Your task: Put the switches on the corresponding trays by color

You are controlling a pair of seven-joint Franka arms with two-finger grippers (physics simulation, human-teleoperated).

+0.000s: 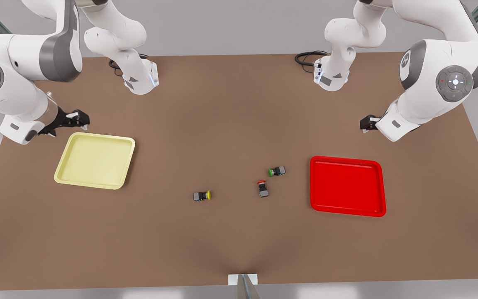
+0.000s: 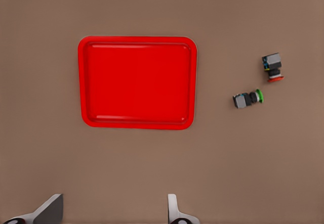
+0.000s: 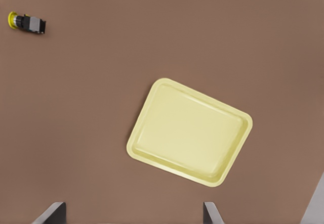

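I can read no writing on anything here; the nearest thing to a mark is a small blue-and-yellow fleck on the bodies of the switches, too small to make out. The yellow switch (image 1: 202, 195) lies on its side on the brown table (image 1: 239, 241), dark grey blocky body with its round yellow cap toward the front view's right, well apart from the pale yellow tray (image 1: 94, 160), which sits toward the front view's left with rounded corners and a raised rim. The red switch (image 1: 263, 189) lies nearer the middle, its red cap toward the far edge of the table, and the green-capped switch (image 1: 277, 171) lies just beside it but apart, its cap toward the front view's left; both are between the yellow switch and the bright red tray (image 1: 347, 186), closer to that tray. Both trays hold nothing. My left gripper (image 2: 112, 211) hangs above the table near the red tray's rim, on the front view's right side, its fingers apart with bare table between them; from its wrist camera I see the red tray, the red switch (image 2: 273, 66) and the green-capped switch (image 2: 247, 98). My right gripper (image 3: 132, 214) hangs by the far corner of the yellow tray (image 3: 189, 132), fingers likewise spread wide and holding nothing, with the yellow switch (image 3: 26, 23) far off across the table.
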